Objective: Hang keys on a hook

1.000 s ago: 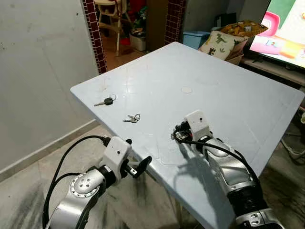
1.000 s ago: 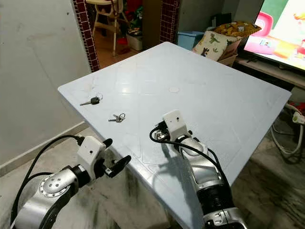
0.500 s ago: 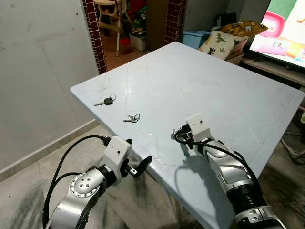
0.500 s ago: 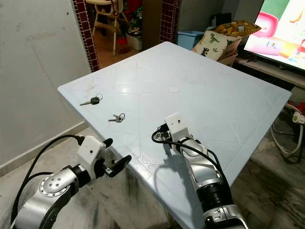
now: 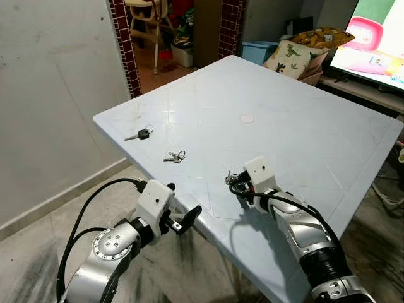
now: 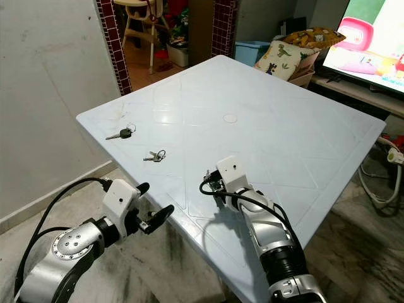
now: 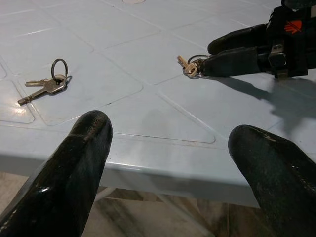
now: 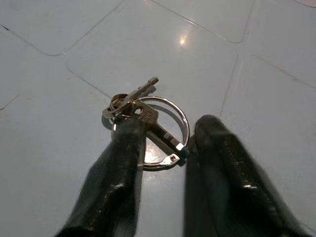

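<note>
A bunch of small keys on a ring [image 8: 148,118] lies flat on the pale blue table [image 5: 284,107] near its front edge. My right gripper [image 8: 168,126] rests on the table over it, open by a narrow gap. One finger [image 8: 123,168] covers part of the ring and the other finger [image 8: 217,163] touches its far side. The left wrist view shows the same keys [image 7: 189,66] at the right gripper's tips. A second pair of keys [image 5: 176,156] and a black-headed key [image 5: 140,134] lie further left. My left gripper [image 5: 183,218] is open, held just above the table's front edge.
A bare wall stands to the left, with a doorway and a high chair [image 5: 148,25] beyond. A blue bin [image 5: 259,49], a dinosaur cushion [image 5: 297,57] and a lit screen [image 5: 372,44] are behind the table. Cables lie on the floor at the right.
My right wrist has dropped lower and shifted slightly left over the key ring. The keys on the table and my left arm have stayed put.
</note>
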Available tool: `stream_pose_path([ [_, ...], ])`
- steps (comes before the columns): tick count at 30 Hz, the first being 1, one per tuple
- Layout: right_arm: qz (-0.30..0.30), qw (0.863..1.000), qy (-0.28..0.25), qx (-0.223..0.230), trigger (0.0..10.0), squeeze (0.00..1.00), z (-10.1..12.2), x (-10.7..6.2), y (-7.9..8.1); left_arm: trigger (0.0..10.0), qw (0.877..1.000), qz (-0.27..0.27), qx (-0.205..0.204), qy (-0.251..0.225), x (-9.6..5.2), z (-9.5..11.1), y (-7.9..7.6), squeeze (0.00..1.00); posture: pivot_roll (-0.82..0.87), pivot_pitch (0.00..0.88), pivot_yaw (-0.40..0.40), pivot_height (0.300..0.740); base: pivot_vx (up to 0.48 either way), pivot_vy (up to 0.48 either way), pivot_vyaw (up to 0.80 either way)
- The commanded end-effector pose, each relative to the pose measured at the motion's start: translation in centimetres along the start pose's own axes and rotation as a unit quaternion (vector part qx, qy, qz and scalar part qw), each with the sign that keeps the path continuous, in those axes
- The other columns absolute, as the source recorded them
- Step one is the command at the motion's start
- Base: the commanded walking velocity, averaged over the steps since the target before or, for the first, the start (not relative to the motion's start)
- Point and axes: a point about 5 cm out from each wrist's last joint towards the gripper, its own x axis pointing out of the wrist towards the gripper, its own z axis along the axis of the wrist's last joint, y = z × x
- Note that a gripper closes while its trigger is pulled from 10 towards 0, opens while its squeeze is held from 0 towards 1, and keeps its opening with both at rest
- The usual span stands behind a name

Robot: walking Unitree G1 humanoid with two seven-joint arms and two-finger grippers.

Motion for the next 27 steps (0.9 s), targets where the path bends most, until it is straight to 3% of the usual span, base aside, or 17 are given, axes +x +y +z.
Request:
stream_pose_path([
  [1, 0.007, 1.0, 0.011, 0.001, 0.0, 0.0, -0.32, 0.16, 0.21, 10.0, 1.0, -0.004, 0.009, -0.001, 0.09, 0.27, -0.09, 0.0, 0.03, 0.0, -0.004, 0.74, 0.0, 0.0, 0.0],
  [21, 0.009, 1.0, 0.011, 0.012, 0.0, 0.0, -0.56, 0.26, 0.18, 10.0, 1.0, -0.001, 0.011, -0.002, 0.2, 0.23, -0.12, 0.0, 0.03, 0.0, -0.006, 0.74, 0.0, 0.0, 0.0],
  [27, -0.003, 1.0, -0.019, 0.017, 0.0, 0.0, 0.18, 0.17, -0.09, 10.0, 1.0, -0.001, 0.013, -0.002, 0.29, 0.23, -0.08, 0.0, 0.03, 0.0, -0.004, 0.74, 0.0, 0.0, 0.0],
])
